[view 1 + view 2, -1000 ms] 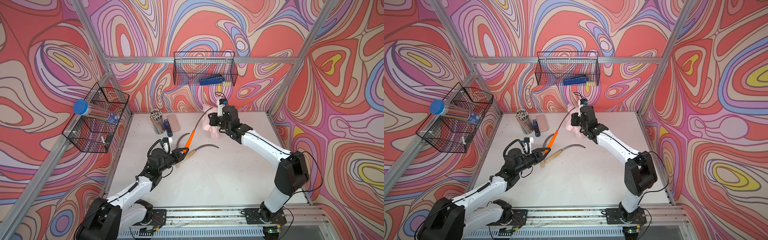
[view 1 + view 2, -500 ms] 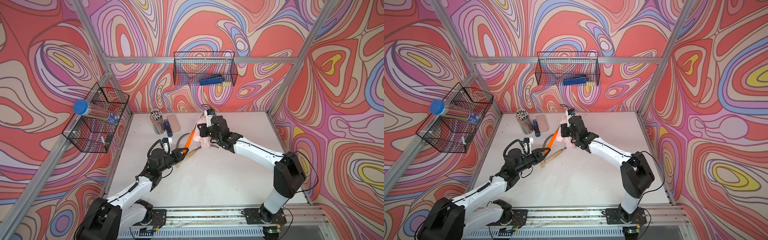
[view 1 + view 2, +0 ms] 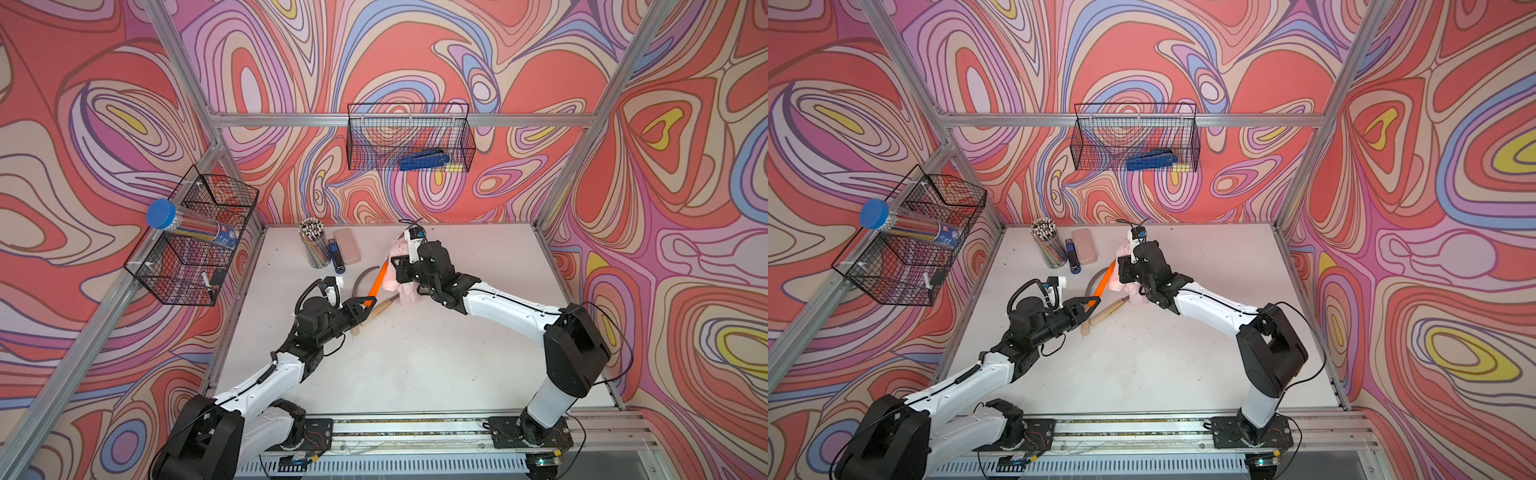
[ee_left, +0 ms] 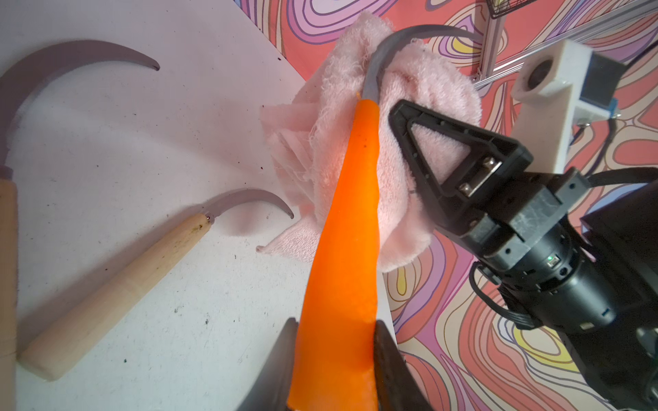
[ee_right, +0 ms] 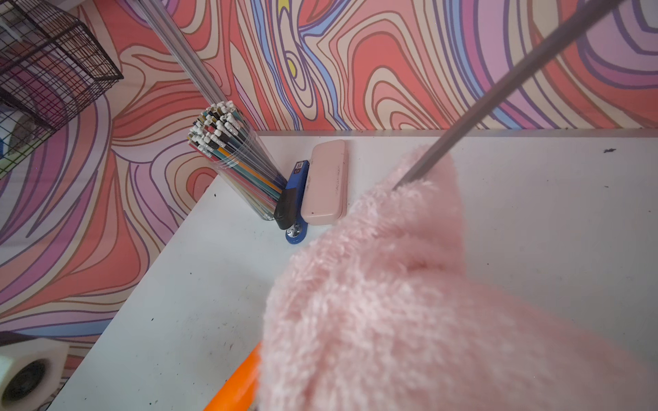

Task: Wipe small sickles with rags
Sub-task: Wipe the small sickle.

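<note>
The orange-handled small sickle [image 3: 377, 283] [image 3: 1103, 283] [image 4: 349, 231] is held off the table, my left gripper [image 3: 365, 304] [image 3: 1093, 303] [image 4: 333, 327] shut on its handle end. The pale pink fluffy rag [image 3: 398, 250] [image 3: 1121, 252] [image 4: 409, 89] [image 5: 391, 302] is bunched round the base of its grey blade [image 5: 498, 89]. My right gripper [image 3: 400, 272] [image 3: 1126, 270] is shut on the rag; one of its fingers [image 4: 459, 133] presses the cloth beside the handle. Two wooden-handled sickles [image 4: 124, 281] [image 4: 53, 60] lie on the table beneath [image 3: 376, 312] [image 3: 1106, 309].
A clear cup of pencils [image 3: 316, 245], a blue stapler [image 3: 337, 258] and a smooth pink case [image 3: 347, 246] stand at the back left of the white table [image 3: 415, 353]. Wire baskets hang on the back wall [image 3: 409, 137] and left wall [image 3: 195, 237].
My right gripper has slid the rag down the blade from near its tip to the handle end, coming nearer and lower. The left arm and orange sickle have stayed put.
</note>
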